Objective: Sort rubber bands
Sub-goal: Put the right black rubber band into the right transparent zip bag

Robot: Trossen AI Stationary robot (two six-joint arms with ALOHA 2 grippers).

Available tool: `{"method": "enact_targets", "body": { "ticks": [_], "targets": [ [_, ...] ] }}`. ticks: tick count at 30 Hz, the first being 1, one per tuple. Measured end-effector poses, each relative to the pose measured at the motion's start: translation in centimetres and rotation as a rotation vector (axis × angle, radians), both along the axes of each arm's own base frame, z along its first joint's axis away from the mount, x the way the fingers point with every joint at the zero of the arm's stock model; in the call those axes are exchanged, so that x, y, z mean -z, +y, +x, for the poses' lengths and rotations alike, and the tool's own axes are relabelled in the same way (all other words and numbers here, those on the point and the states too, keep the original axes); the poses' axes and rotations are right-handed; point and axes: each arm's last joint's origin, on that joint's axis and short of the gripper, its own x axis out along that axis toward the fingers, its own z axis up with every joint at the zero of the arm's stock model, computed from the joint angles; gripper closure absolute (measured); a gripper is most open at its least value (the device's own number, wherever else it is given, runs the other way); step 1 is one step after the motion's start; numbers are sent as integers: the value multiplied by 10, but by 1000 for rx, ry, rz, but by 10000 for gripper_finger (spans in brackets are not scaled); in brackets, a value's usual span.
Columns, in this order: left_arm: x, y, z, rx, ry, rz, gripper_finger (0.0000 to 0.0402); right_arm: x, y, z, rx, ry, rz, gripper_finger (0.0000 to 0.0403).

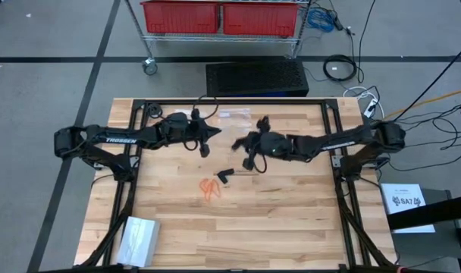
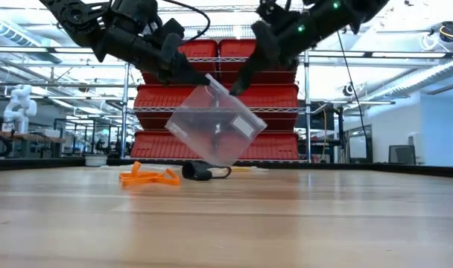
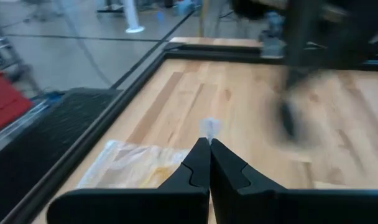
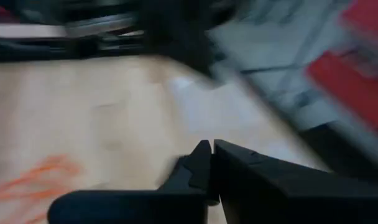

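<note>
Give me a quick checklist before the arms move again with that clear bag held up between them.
1. Left gripper shut on the clear bag: ok.
2. Right gripper shut on the bag's top edge: cannot tell.
3. Bag lifted off the table: ok.
4. Orange rubber bands loose on the table, not bagged: not ok.
5. Black rubber bands loose beside them: not ok.
6. Bag mouth open: cannot tell.

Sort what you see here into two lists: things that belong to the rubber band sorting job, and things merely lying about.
Belonging to the job:
- orange rubber bands
- black rubber bands
- clear bag held up by the left gripper and right gripper

Lying about:
- another clear bag at the table's far edge
- white packet
- red bins
</note>
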Motion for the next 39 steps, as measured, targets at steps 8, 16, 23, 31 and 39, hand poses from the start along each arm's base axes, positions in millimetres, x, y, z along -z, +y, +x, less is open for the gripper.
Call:
{"method": "enact_targets", "body": {
  "ticks": [8,16,23,31,39],
  "targets": [
    [-2,-1,1,40,-25,-6,402,-17,-9,2,118,84,-300,402],
    [-4,-1,1,48,-44,-10,402,-11,-10,6,166,117,-368,402],
    [-4,-1,1,47,-47,-12,402,-12,-9,7,137,101,-368,403],
    [-5,-1,2,47,-64,-27,402,0,-7,16,66,118,-366,403],
    [-5,-1,2,47,-61,-31,402,-1,4,22,101,97,-489,403]
  ]
}}
